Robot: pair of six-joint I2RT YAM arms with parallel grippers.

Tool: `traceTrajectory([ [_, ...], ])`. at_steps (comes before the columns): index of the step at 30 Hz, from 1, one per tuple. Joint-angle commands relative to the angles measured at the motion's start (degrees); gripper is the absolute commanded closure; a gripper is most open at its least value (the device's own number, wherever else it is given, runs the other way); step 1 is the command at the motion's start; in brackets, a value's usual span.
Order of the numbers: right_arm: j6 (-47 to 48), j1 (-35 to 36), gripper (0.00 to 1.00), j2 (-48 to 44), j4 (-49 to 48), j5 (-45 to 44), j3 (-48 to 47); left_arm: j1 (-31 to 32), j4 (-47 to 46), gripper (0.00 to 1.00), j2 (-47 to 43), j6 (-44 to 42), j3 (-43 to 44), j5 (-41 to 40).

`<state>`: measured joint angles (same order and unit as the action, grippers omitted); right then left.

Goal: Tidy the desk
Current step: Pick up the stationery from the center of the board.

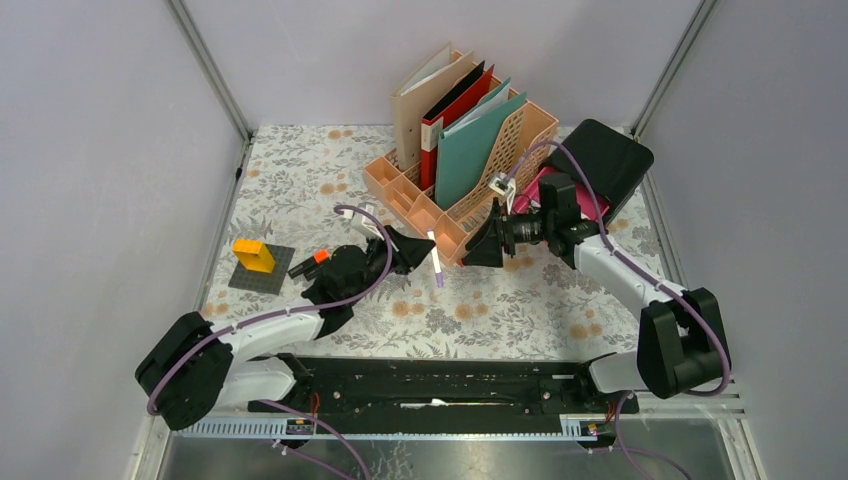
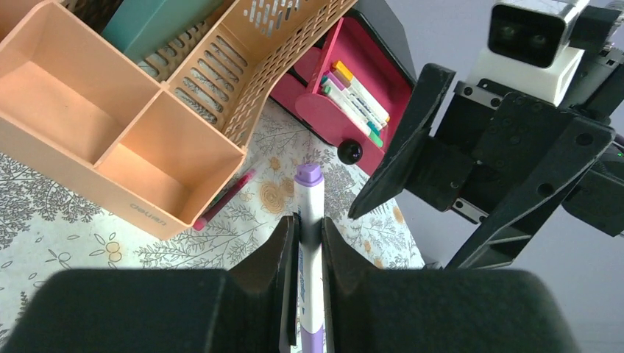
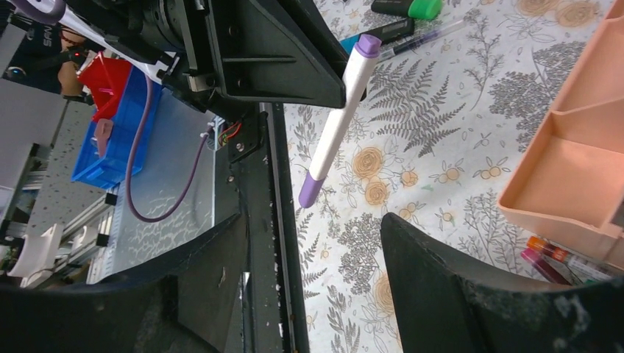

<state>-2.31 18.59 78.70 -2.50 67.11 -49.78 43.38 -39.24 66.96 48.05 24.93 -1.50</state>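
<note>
Left fingers (image 2: 274,257) clamp marker (image 2: 310,213) (axis across them) over desk (image 1: 520,310); right fingers (image 3: 449,287) apart.

The fingers (image 2: 272,257) of the left gripper (image 2: 310,239) are matt black plastic, faintly grainy. The marker (image 2: 310,213) pinched between them is smooth, glossy white plastic with satin purple ends. Beneath it the desk (image 2: 44,213) wears a matt printed cloth. Ahead and left of the fingertips, the file rack (image 2: 147,198) is smooth peach plastic with a soft sheen. Ahead and right, the pink case (image 2: 335,118) looks like hard glossy plastic, its round black knob (image 2: 349,152) shiny. The right gripper (image 3: 313,228) is the same matt black plastic.
</note>
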Motion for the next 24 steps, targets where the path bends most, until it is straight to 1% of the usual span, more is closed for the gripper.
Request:
traceTrajectory([
  [1,-4.0,1.86,0.26,1.52,-5.16,1.86,0.44,-0.16,-7.2,1.0,1.33,0.6,0.4,2.29],
  [7,-6.53,3.63,0.25,3.68,-7.41,1.45,0.66,0.21,-10.1,1.0,3.45,1.62,1.14,3.75],
  [14,-7.58,4.94,0.25,5.47,-7.93,0.19,0.42,1.53,-13.25,1.0,6.26,2.67,2.05,4.25],
  [20,-8.68,6.82,0.28,6.65,-8.52,-0.66,0.37,2.33,-15.56,1.0,8.27,3.43,2.71,3.8],
  [24,-9.03,8.27,0.33,7.62,-8.7,-0.84,0.16,2.76,-16.2,1.0,8.69,3.46,2.93,2.75],
])
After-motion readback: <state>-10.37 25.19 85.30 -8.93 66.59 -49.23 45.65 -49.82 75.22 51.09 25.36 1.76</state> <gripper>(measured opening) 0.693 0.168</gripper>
